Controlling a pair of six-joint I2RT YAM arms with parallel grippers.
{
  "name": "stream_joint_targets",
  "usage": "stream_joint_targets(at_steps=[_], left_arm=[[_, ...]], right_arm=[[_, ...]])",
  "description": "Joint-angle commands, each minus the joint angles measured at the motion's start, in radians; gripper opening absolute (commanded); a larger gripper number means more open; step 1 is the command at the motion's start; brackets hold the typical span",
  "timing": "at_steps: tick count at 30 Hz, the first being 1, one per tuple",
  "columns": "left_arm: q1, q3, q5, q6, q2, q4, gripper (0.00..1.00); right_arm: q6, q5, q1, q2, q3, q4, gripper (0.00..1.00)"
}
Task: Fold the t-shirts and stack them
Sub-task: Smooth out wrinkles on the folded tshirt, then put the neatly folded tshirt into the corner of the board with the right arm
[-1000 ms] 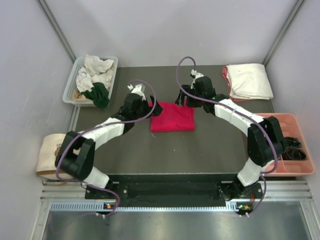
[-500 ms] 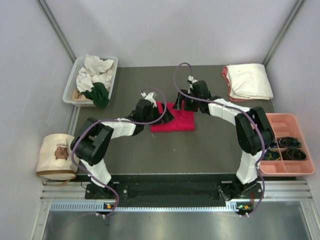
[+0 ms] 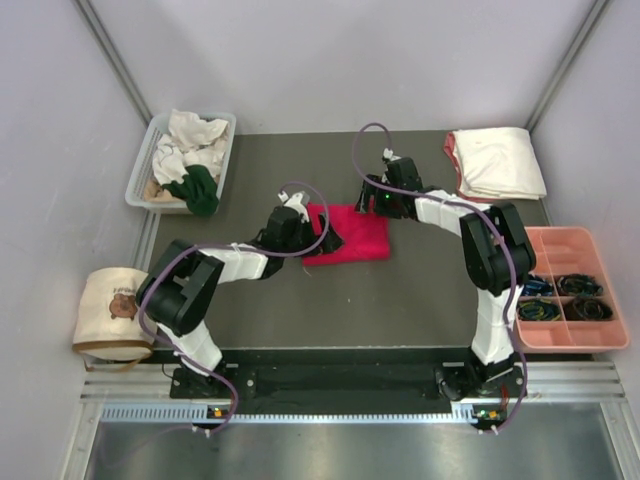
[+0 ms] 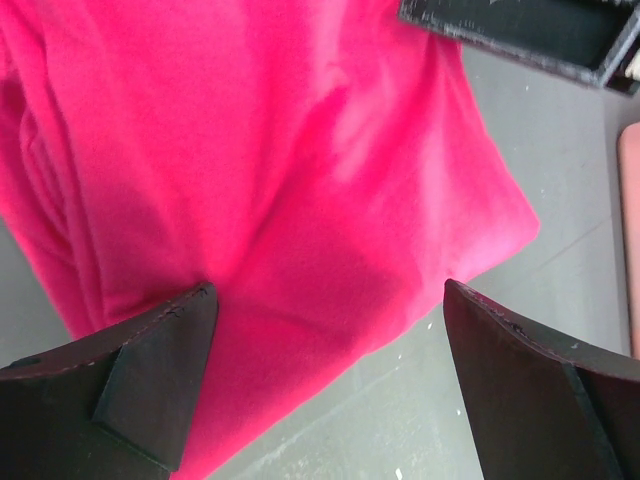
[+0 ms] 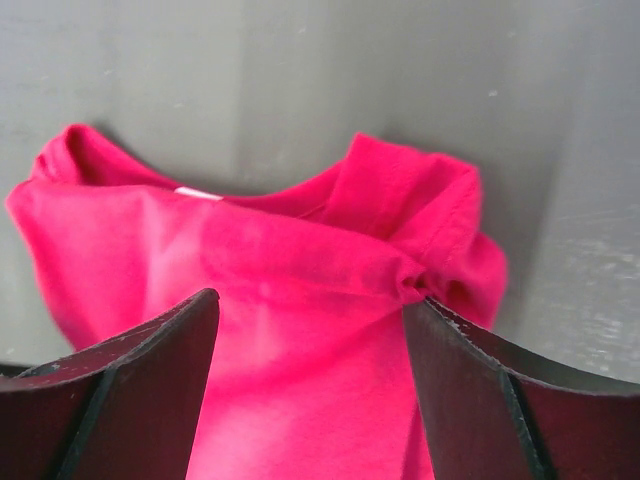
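The folded red t-shirt (image 3: 356, 238) lies on the table (image 3: 400, 300). The left claw (image 3: 327, 240) hangs wide open over its left edge. The right claw (image 3: 372, 203) hangs open over its far edge.

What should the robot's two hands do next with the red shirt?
Probably close both hands on the cloth. The left hand and right hand are open, each straddling the red t-shirt, the right one at its neck end, and nothing is gripped yet. A pinch would let them fold it again or lift it.
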Motion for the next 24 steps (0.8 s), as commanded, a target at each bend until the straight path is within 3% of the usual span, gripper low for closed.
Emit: stream_joint_targets(at_steps=[1, 9, 13, 24], left_arm=[[-0.001, -0.027, -0.027, 0.033, -0.066, -0.051, 0.99], [-0.001, 0.154, -0.071, 0.122, -0.189, -0.234, 0.99], [0.001, 0.269, -0.128, 0.173, -0.187, -0.235, 0.99], [0.016, 0.607, -0.053, 0.267, 0.195, -0.198, 0.99]], right_arm=[[-0.055, 0.095, -0.017, -0.061, 0.013, -0.022, 0.74], [-0.054, 0.124, -0.017, -0.352, -0.072, -0.136, 0.75], [0.021, 0.098, -0.005, -0.533, -0.255, -0.133, 0.74], [0.199, 0.087, 0.186, -0.827, -0.619, -0.05, 0.75]])
